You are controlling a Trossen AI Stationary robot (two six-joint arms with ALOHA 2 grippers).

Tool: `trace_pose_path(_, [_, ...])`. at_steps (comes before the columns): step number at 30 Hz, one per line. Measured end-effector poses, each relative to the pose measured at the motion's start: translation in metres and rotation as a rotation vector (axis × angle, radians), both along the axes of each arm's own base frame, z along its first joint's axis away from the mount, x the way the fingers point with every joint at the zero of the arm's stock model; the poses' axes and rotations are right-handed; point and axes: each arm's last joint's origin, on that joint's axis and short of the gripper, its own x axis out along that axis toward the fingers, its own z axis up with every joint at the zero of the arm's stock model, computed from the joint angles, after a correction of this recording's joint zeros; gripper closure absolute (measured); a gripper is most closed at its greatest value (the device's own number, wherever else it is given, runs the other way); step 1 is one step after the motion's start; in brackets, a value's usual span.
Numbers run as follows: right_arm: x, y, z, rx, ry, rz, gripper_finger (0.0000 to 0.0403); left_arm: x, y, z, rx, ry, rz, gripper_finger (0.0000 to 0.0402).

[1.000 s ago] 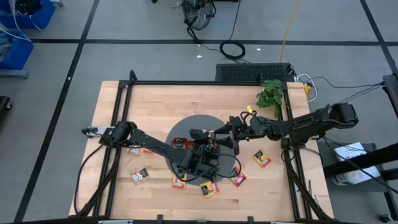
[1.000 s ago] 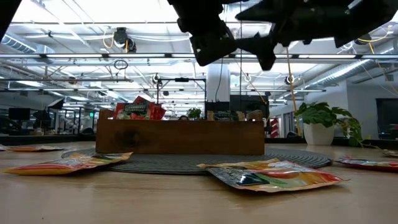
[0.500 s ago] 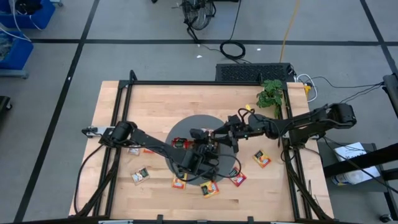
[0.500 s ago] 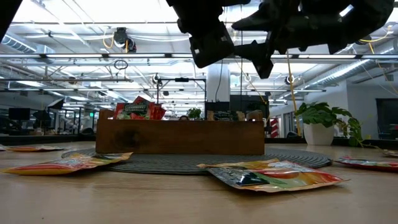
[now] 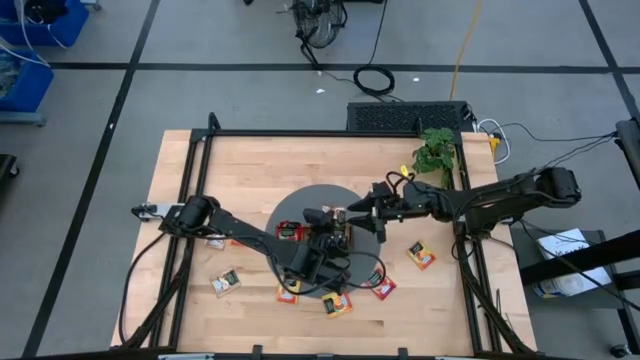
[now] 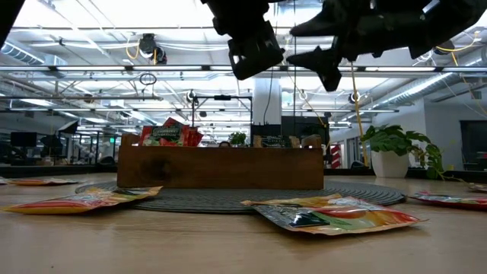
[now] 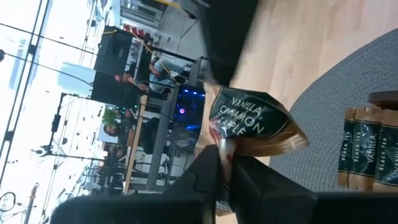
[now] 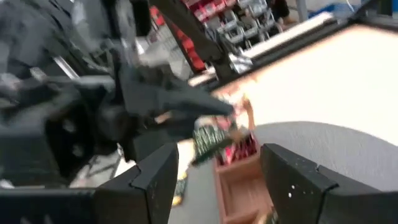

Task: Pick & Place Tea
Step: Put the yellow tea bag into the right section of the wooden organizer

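A tea packet (image 7: pixel 249 121) printed "Vanilla Cinnamon" hangs clenched in the left gripper's (image 7: pixel 225 163) jaws, above the wooden tray (image 6: pixel 221 167) on the round grey mat (image 5: pixel 300 205) at the counter's (image 5: pixel 250 165) centre. The right gripper (image 8: pixel 217 165), jaws released and empty, hovers at the tray's three o'clock. Other packets (image 5: pixel 421 255) lie scattered from four to eight o'clock.

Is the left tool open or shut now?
Shut. The left tool pinches a vanilla cinnamon tea packet between its fingers.
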Motion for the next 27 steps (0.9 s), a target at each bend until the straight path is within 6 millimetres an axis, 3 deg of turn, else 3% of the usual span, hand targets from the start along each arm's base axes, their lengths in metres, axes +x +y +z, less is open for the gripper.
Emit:
trace_pose_path(5, [0.006,-0.003,-0.005,0.001,-0.012,-0.007,0.0193,0.001,0.000,0.000,0.002,0.003,-0.003,0.0353])
trace_pose_path(12, [0.011,-0.004,-0.011,-0.001,-0.012,-0.008,0.0193,0.003,-0.001,0.001,-0.005,0.014,-0.021,0.0391])
trace_pose_path(17, [0.012,-0.004,-0.012,-0.019,-0.015,-0.005,0.0202,0.003,-0.001,0.001,-0.005,0.000,-0.016,0.0361])
trace_pose_path(21, [0.012,-0.004,-0.012,-0.028,-0.016,-0.003,0.0252,0.003,-0.001,0.001,-0.004,-0.001,-0.015,0.0345])
trace_pose_path(27, [0.012,-0.003,-0.010,-0.085,-0.036,0.027,0.0381,0.003,-0.001,0.001,-0.006,-0.004,-0.014,0.0370])
